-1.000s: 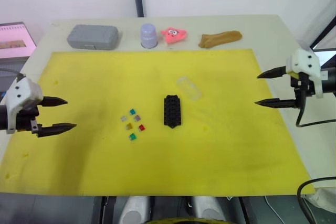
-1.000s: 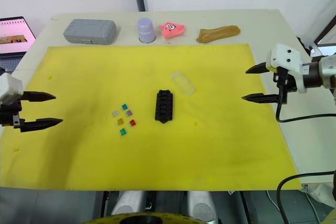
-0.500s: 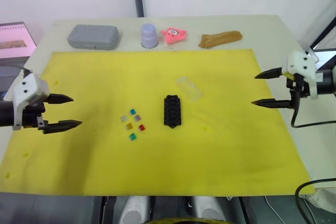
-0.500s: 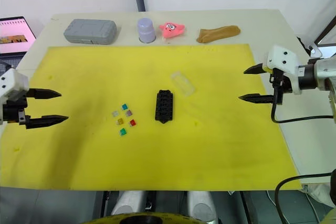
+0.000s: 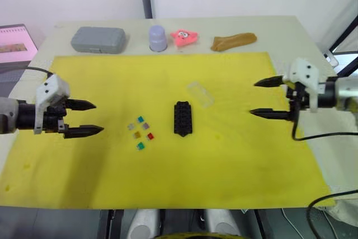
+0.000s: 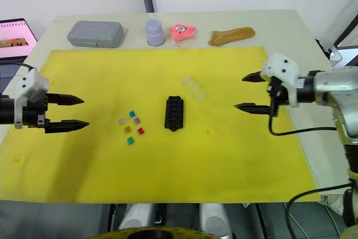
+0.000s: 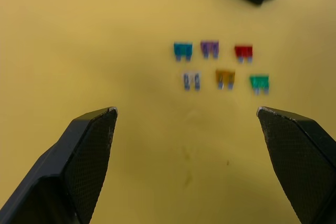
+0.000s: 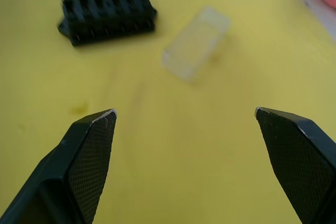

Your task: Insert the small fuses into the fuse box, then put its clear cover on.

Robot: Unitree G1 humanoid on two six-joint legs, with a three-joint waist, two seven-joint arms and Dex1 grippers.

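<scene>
— Where are the fuses (image 5: 141, 132) lying?

— In a loose cluster on the yellow mat (image 5: 224, 166), just to the left of the black fuse box (image 5: 183, 118). The wrist view is showing six, all apart from one another, none slotted in yet.

— How are they going to handle?

— My guess: almost weightless, hard and slick, easy to flick away. I'd pinch one across its flat plastic head, leaving the blades free.

— And the clear cover (image 5: 200, 93)?

— It's sitting just beyond the box, toward the right, very faint against the yellow. Probably light, stiff and slippery; gripping across its short sides looks safest.

— What are the grippers doing?

— The left gripper (image 5: 89, 118) is hovering near the fuses, the right gripper (image 5: 260, 98) is hanging right of the box. Both are gaping wide, holding nothing.
</scene>
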